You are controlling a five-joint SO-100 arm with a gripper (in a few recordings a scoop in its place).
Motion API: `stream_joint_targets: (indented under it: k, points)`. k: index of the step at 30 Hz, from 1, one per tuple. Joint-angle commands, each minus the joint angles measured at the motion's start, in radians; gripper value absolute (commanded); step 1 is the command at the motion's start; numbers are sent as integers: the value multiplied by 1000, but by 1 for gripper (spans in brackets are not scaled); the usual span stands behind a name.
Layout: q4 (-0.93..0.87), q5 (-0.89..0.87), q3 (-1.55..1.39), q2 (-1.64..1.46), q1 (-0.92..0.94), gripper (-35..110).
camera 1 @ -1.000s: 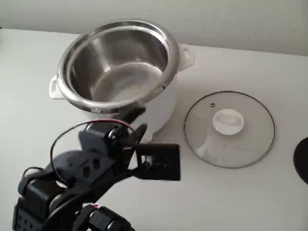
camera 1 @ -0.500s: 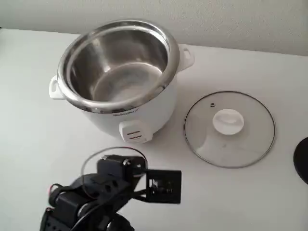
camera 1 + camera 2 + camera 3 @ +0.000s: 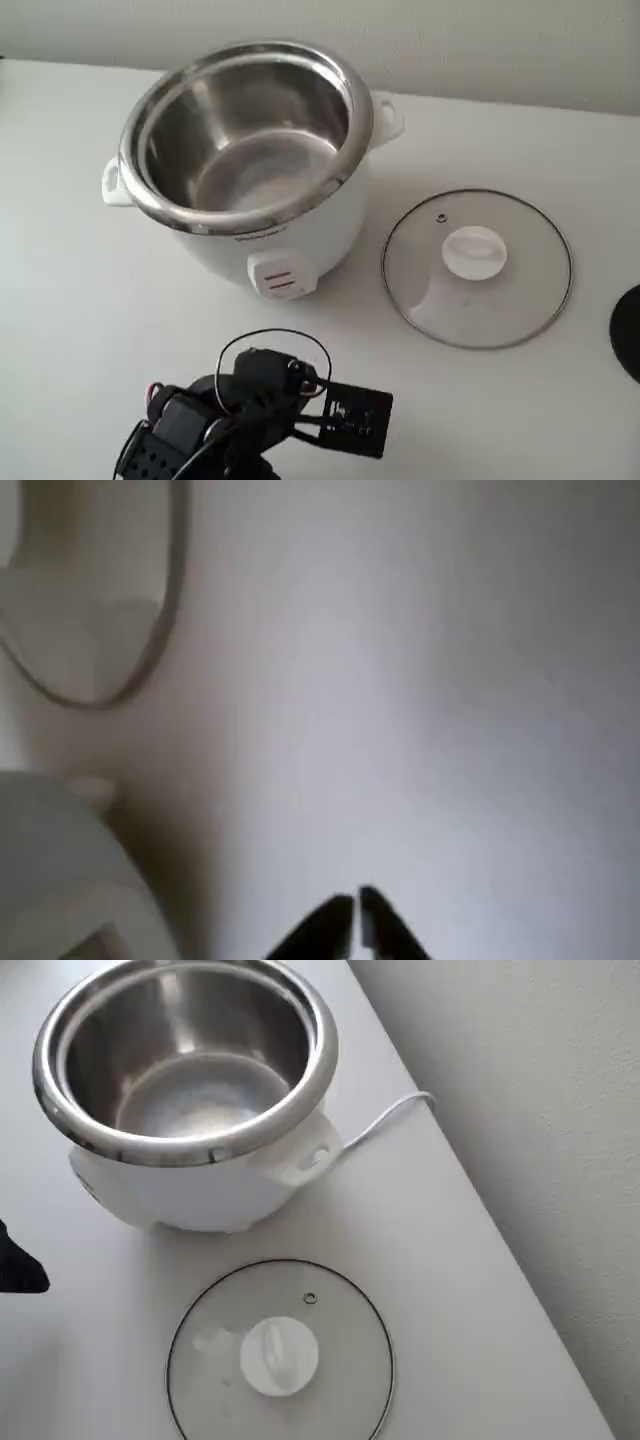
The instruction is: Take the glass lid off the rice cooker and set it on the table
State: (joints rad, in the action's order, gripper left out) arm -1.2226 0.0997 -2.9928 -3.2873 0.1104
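The glass lid (image 3: 476, 268) lies flat on the table (image 3: 500, 420) to the right of the rice cooker (image 3: 250, 150), knob up and apart from it. In the overhead view the glass lid (image 3: 280, 1355) rests below the rice cooker (image 3: 190, 1090), whose steel pot stands uncovered. My gripper (image 3: 352, 420) is low at the bottom edge of the fixed view, in front of the cooker and well clear of the lid. The wrist view has the gripper (image 3: 355, 910) shut with nothing between its tips, the lid's rim (image 3: 160, 630) at top left and the cooker's white body (image 3: 60, 870) at bottom left.
A black round object (image 3: 630, 330) sits at the right edge of the fixed view. The cooker's white cord (image 3: 385, 1120) runs off the table's far edge toward the wall. A black part of my arm (image 3: 15, 1265) pokes in at the overhead view's left edge.
My arm has drawn back from the cooker's front and sunk toward the bottom edge of the fixed view. The lid and cooker have not moved.
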Motion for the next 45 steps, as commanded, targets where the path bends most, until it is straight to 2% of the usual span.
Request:
stream_joint_targets:
  k: [1,45]
  points:
    - [20,-9,3,0,12,0]
    - [20,6,3,0,-6,0]
